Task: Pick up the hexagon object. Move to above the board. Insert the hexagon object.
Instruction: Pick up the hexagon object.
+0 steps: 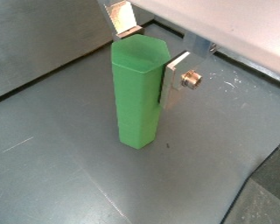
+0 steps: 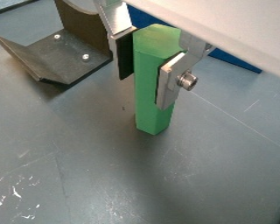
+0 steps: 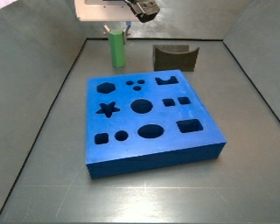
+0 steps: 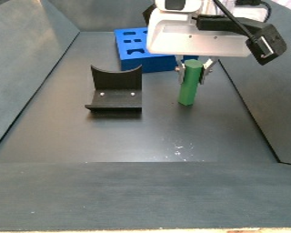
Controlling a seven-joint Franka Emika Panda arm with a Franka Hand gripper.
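Gripper [image 2: 149, 54] down over green peg [image 1: 139, 96], silver fingers [image 2: 171, 77] flanking upper part on opposite faces, seemingly touching; firm clamp not certain. Peg upright on dark floor directly beneath gripper, base apparently resting on it. Blue board [image 3: 149, 118] nearby, apart from peg; dark fixture [image 4: 113, 91] off to side. Peg looks rigid, light, matte, likely not slippery. Tall and slim, so grip on flat faces near top suits it.
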